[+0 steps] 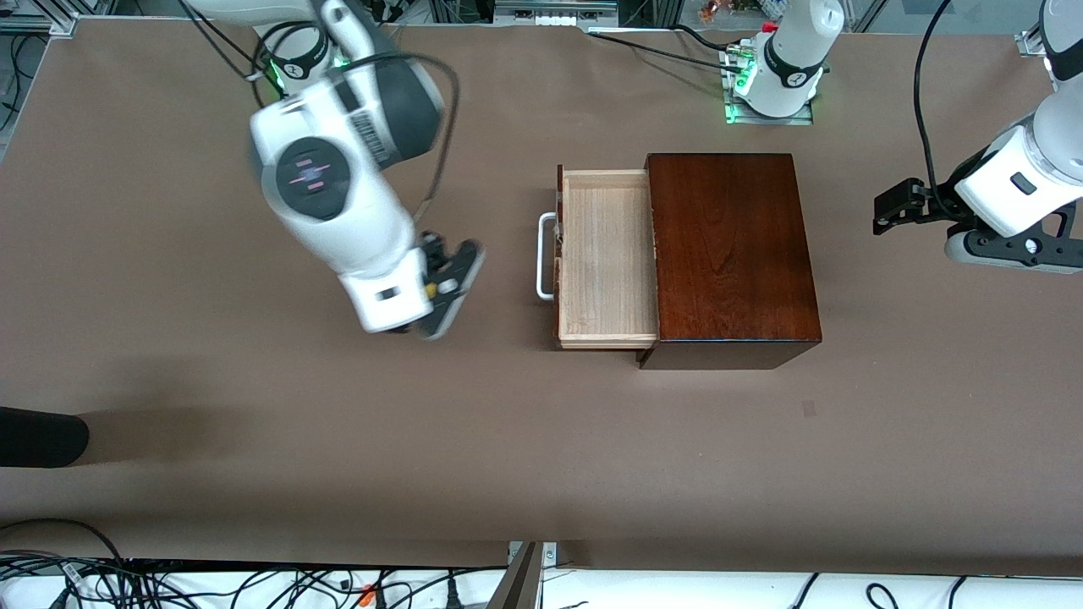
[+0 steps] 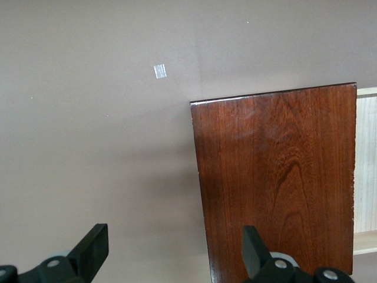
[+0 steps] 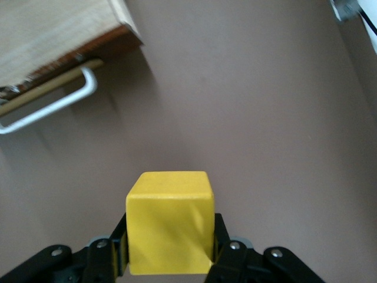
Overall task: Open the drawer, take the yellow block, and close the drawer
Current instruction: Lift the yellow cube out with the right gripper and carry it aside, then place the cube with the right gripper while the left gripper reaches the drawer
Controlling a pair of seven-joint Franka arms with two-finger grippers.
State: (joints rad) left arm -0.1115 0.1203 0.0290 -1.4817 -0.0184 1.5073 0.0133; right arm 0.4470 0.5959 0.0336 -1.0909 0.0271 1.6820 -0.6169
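Yellow and plain-faced, the block (image 3: 169, 221) sits clamped between the fingers of my right gripper (image 3: 169, 259), which hangs over bare table toward the right arm's end. From there the drawer (image 1: 606, 258) lies toward the box (image 1: 729, 254), its white U-shaped handle (image 1: 546, 255) turned to my right, long axis running along my reach. The pale wood tray is pulled out and looks empty; I judge closing it remains. My right arm is the nearer one. My left gripper (image 2: 177, 259) waits with jaws wide, near the glossy mahogany box's edge.

Brown table (image 1: 169, 474) — a small tape patch (image 2: 159, 71) on it; cables (image 1: 211, 588) along its near edge.
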